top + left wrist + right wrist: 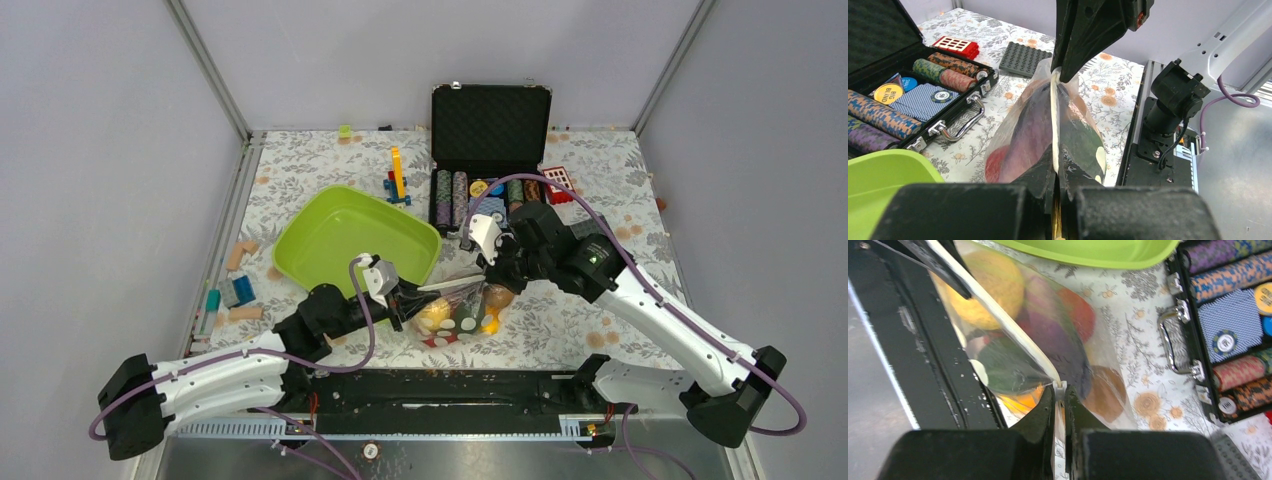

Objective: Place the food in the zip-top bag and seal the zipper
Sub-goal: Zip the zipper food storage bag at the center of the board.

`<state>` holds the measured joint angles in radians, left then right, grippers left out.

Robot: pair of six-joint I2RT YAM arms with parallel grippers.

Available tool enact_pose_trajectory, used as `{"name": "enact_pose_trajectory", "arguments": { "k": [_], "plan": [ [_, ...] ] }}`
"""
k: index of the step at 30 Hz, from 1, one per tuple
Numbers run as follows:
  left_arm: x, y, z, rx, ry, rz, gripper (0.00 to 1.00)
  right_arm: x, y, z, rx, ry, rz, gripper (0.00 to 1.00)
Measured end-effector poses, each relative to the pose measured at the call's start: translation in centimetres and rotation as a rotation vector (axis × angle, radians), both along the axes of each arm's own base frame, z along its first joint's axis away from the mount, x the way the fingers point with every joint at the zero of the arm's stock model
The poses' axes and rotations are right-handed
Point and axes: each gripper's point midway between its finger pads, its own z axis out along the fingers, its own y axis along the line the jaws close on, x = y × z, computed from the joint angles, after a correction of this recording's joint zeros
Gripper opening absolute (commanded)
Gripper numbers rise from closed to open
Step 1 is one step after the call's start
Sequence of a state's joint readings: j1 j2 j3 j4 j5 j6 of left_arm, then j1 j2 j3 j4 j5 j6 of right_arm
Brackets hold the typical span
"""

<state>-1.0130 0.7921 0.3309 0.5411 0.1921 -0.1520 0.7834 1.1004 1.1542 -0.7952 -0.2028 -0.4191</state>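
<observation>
Food [433, 315] sits inside the zip-top bag [470, 323], at the near edge of the worktop [560, 330] beside the green tray [330, 235]. Left jaws and right jaws clamp tight on opposite ends of its zipper strip [1053, 115]. Film looks soft, slippery, bottom-heavy; hold the stiffer zipper.

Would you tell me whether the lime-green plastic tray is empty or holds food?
Empty: the lime-green plastic tray shows only bare floor from above; the coloured toy food lies in the clear dotted bag.
</observation>
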Motion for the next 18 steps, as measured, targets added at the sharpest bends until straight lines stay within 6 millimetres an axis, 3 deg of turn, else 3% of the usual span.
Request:
{"name": "enact_pose_trajectory", "arguments": {
  "k": [18],
  "plan": [
    [0.7,2.4,-0.5,0.002,-0.047,0.104,0.00,3.0,-4.2,-0.4,-0.122,-0.126,-0.148,0.00]
  ]
}}
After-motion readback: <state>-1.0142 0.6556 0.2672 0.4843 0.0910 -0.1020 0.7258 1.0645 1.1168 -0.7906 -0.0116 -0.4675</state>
